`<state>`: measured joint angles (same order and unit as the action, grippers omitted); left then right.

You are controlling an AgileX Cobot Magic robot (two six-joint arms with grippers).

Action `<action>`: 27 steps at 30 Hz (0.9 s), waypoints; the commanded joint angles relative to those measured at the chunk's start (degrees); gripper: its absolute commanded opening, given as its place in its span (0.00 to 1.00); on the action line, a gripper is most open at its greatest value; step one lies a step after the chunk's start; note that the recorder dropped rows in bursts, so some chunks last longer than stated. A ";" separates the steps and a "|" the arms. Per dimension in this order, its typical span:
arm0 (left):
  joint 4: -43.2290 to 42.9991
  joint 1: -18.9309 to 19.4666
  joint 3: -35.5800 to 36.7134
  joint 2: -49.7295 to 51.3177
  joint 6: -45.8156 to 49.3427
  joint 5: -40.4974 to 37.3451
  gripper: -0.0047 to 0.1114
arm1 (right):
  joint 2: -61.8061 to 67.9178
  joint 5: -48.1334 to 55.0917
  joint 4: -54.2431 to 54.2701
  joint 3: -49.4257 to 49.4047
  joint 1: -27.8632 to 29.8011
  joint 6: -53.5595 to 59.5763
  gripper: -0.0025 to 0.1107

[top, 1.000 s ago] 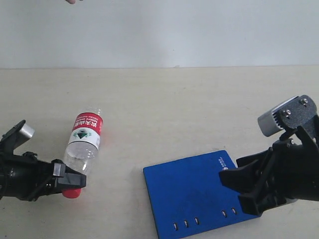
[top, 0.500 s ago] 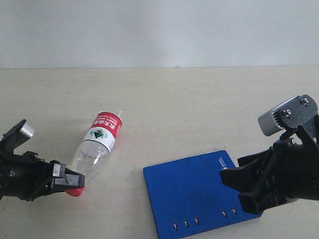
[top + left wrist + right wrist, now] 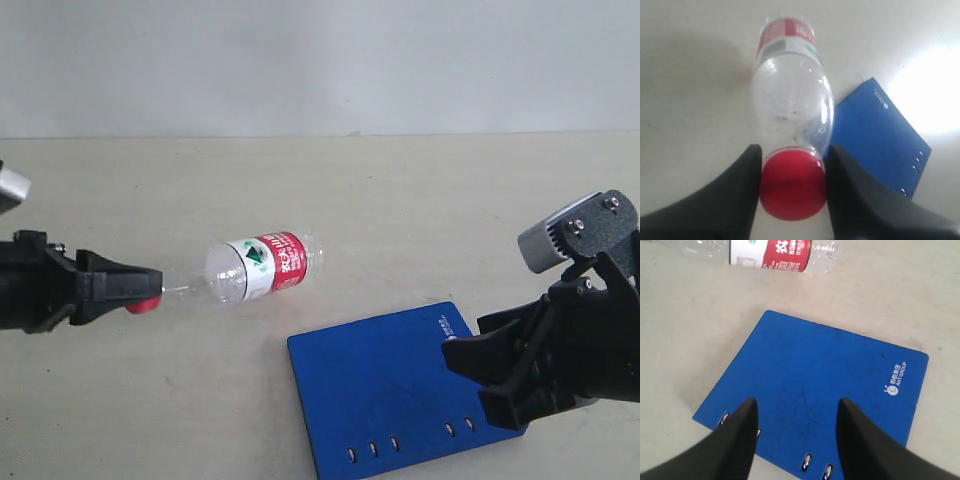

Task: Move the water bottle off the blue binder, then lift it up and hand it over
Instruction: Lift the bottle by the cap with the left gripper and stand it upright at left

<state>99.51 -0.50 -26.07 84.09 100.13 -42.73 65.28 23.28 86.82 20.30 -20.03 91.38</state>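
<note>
tabletop (image 3: 400,200), water bottle (image 3: 790,100) cap (image 3: 792,186) gripped, left wrist

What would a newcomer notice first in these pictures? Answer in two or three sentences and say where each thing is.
The clear water bottle on the left stands out: it points sideways toward the middle of the table, its red cap pinched in the left gripper. To the right lies the blue binder, flat on the table with nothing on it, and the right gripper hovers open over its right edge.
</note>
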 commanded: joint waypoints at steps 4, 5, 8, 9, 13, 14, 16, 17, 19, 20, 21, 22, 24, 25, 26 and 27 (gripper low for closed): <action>0.44 -0.05 -0.25 -14.84 0.73 10.55 0.10 | -0.01 -0.13 -0.16 -0.15 0.04 0.47 0.42; 0.10 -0.05 -0.25 -16.68 0.73 12.43 0.10 | -0.01 -0.13 -0.16 -0.15 0.04 0.47 0.42; -2.04 -0.05 -0.25 -20.93 0.73 16.51 0.10 | -0.01 -0.40 -0.16 -0.15 0.04 0.47 0.42; -3.24 -0.05 -0.25 -22.08 0.73 17.27 0.10 | -0.01 -0.56 -0.16 -0.15 0.04 0.47 0.42; -7.75 -0.05 -0.25 -24.38 0.73 19.74 0.10 | -0.01 -1.16 -0.16 -0.15 0.04 0.47 0.42; -8.30 -0.05 -0.25 -24.50 0.73 20.24 0.10 | -0.01 -1.16 -0.16 -0.15 0.04 0.47 0.42; -9.83 -0.05 -0.25 -24.21 0.73 20.67 0.10 | -0.01 -1.16 -0.16 -0.15 0.04 0.47 0.42; -10.08 -0.05 -0.25 -24.06 0.73 20.67 0.10 | -0.01 -1.16 -0.16 -0.15 0.04 0.47 0.42; -10.19 -0.05 -0.25 -24.05 1.69 20.67 0.10 | -0.01 -1.16 -0.16 -0.15 0.04 0.47 0.42; -10.19 -0.05 -0.25 -24.05 2.44 20.67 0.10 | -0.01 -1.16 -0.16 -0.15 0.04 0.47 0.42; -10.19 -0.05 -0.38 -24.05 3.67 20.67 0.10 | -0.01 -1.16 -0.16 -0.15 0.04 0.47 0.42; -10.19 -0.05 -0.51 -24.05 4.81 20.67 0.10 | -0.01 -1.18 -0.16 -0.15 0.04 0.58 0.42; -10.05 -0.05 -0.92 -24.05 7.12 20.78 0.10 | -0.01 -1.18 -0.16 -0.15 0.04 0.68 0.42; -10.05 -0.05 -1.03 -24.05 7.87 21.09 0.10 | -0.01 -1.18 -0.16 -0.15 0.04 0.68 0.42; -10.05 -0.05 -1.45 -24.05 8.30 21.72 0.10 | -0.01 -1.18 -0.16 -0.15 0.04 0.68 0.42; -10.05 -0.05 -2.01 -24.05 8.30 22.61 0.10 | -0.01 -1.18 -0.16 -0.15 0.04 0.68 0.42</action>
<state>89.52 -0.50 -27.04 59.97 107.22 -21.54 65.28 22.28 86.82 20.30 -20.03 91.38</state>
